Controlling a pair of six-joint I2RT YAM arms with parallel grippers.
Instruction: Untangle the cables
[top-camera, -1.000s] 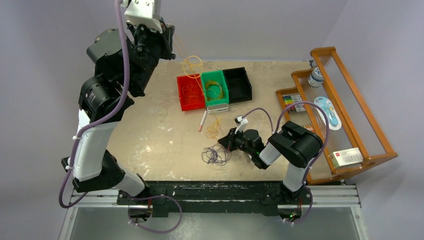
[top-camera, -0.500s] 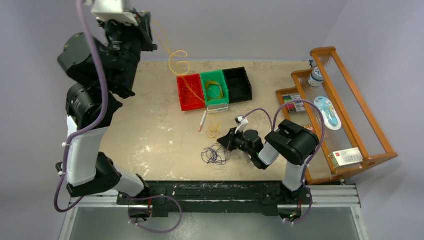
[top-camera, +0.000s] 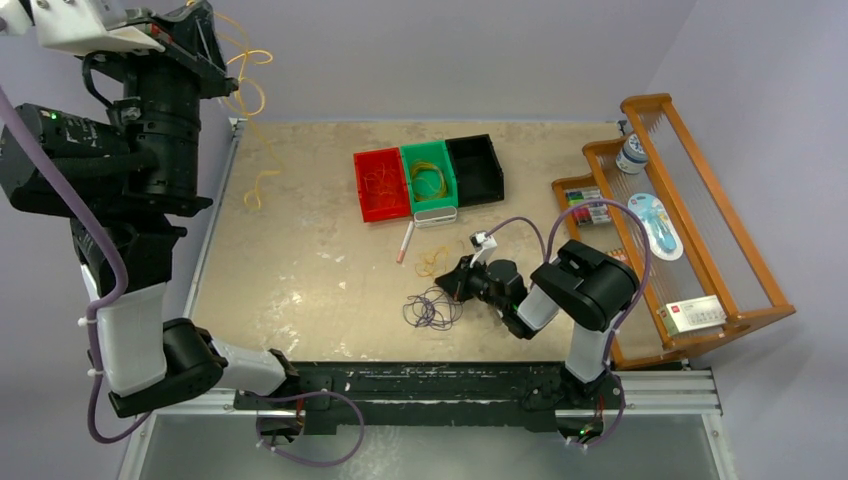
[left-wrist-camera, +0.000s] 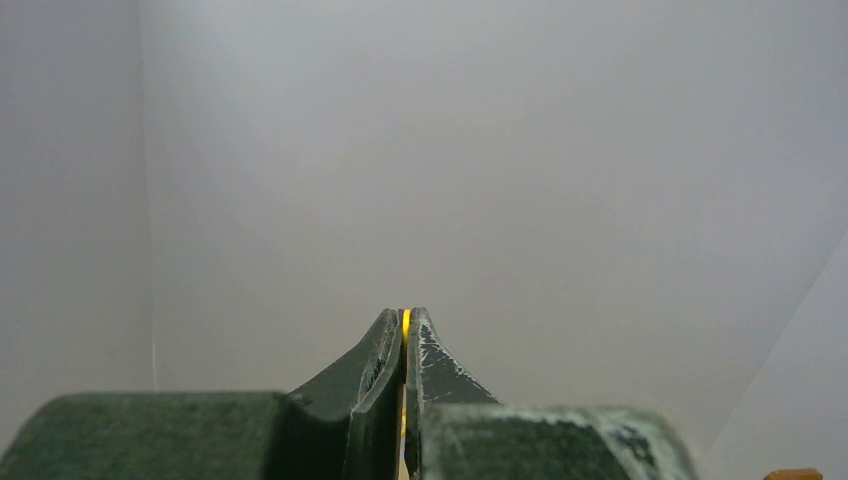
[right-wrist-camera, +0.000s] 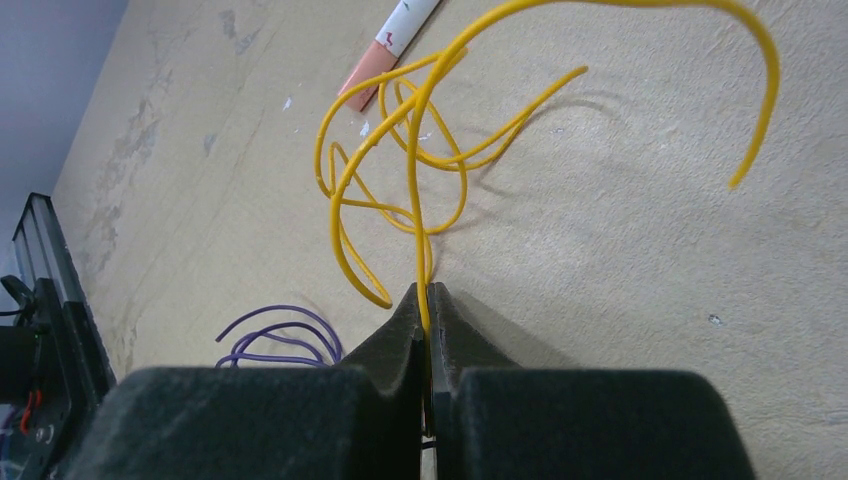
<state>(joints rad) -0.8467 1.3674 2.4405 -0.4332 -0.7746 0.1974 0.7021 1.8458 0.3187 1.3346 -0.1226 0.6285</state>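
Note:
My left gripper (top-camera: 214, 52) is raised high beyond the table's far-left corner, shut on a yellow cable (top-camera: 252, 140) that dangles down to the table's left part. In the left wrist view only a yellow sliver (left-wrist-camera: 405, 321) shows between the shut fingertips (left-wrist-camera: 405, 318). My right gripper (top-camera: 452, 281) is low on the table, shut on a second yellow cable (right-wrist-camera: 400, 150) whose loops lie just ahead (top-camera: 432, 262). A purple cable (top-camera: 432, 308) is coiled close to its left (right-wrist-camera: 282, 336). Red-orange cables lie in the red bin (top-camera: 362, 190) and a yellow coil in the green bin (top-camera: 447, 170).
A black bin (top-camera: 476, 168) stands right of the green one. A white and pink marker (top-camera: 405, 243) lies in front of the bins (right-wrist-camera: 385, 48). A wooden rack (top-camera: 690, 230) with small items lines the right side. The left arm's body leans over the table's left edge.
My left arm has swung up and to the left, carrying the yellow cable away from the bins toward the table's left edge. The right arm and its cable have not moved.

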